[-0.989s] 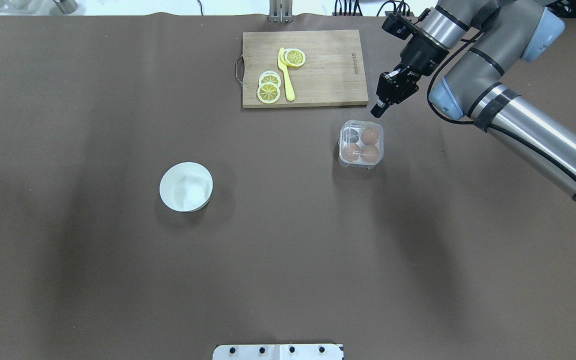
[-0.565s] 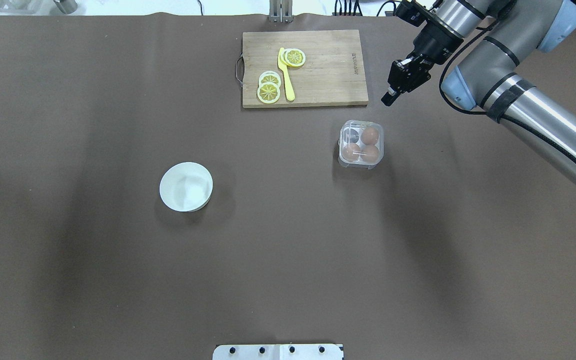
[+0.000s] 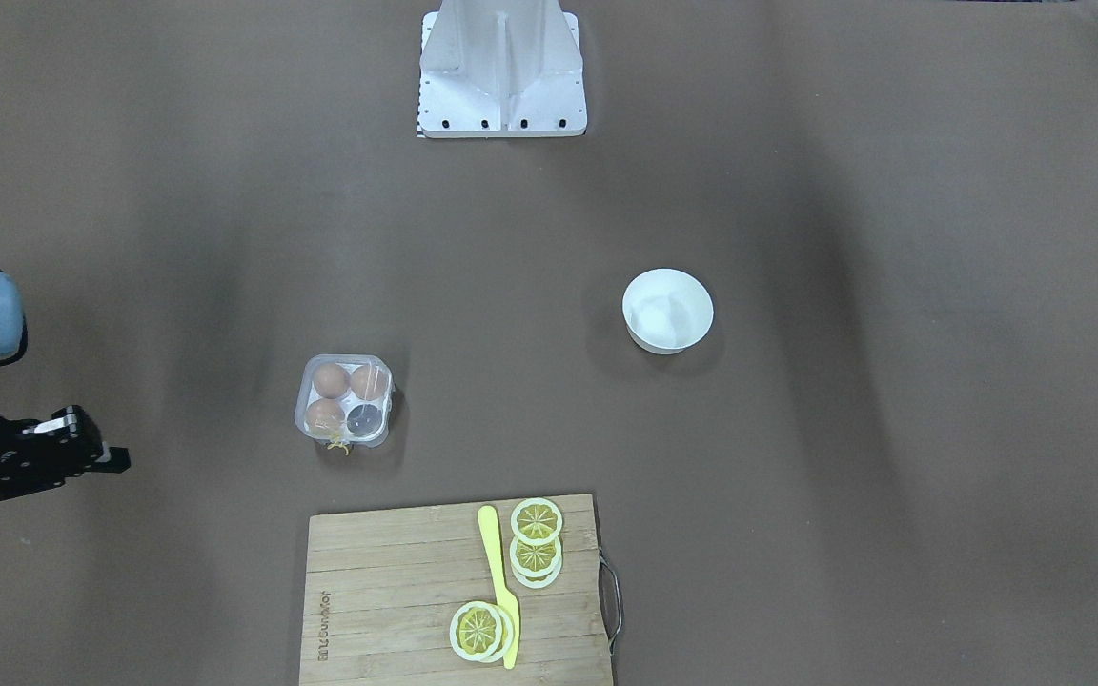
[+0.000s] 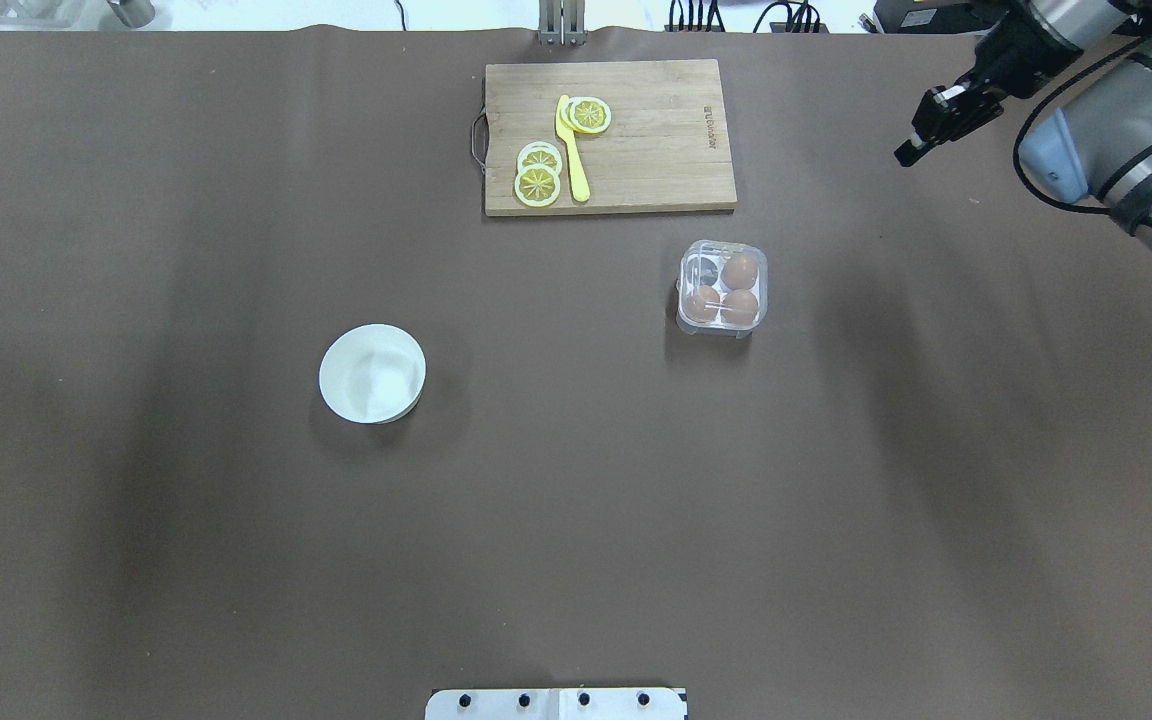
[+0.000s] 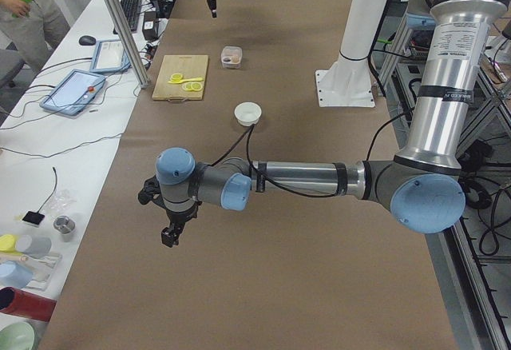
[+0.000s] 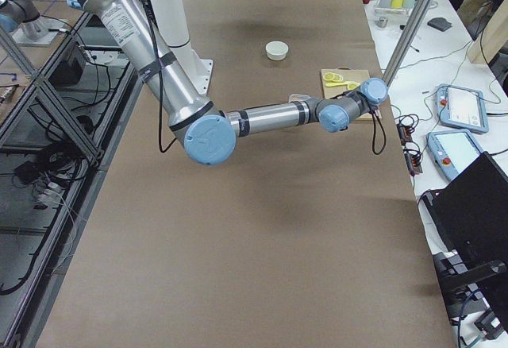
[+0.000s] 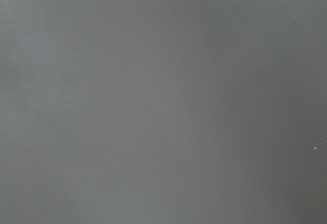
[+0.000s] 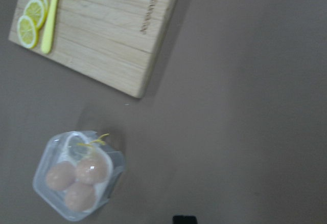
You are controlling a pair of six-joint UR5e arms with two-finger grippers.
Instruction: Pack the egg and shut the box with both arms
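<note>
The box (image 4: 722, 288) stands right of centre with its clear lid down over the tray; it also shows as the box (image 3: 344, 400) and the box (image 8: 79, 175). Three brown eggs lie inside; the egg (image 4: 702, 303) looks slightly paler, and the fourth cup is empty. My right gripper (image 4: 906, 153) hangs shut and empty near the far right of the table, well away from the box; the right gripper (image 3: 115, 460) also shows at the front-facing view's left edge. My left gripper (image 5: 169, 238) appears only in the exterior left view, so I cannot tell its state. The left wrist view shows only bare grey surface.
A wooden cutting board (image 4: 636, 135) with lemon slices (image 4: 539, 175) and a yellow knife (image 4: 571, 150) lies beyond the box. A white bowl (image 4: 373, 373) sits left of centre. The white mounting stand (image 3: 503, 67) is at the robot's edge. A person (image 5: 28, 2) stands by the side table.
My right gripper has drawn away from the box, moving right and farther back across the table. The box, eggs, bowl and board have not moved.
</note>
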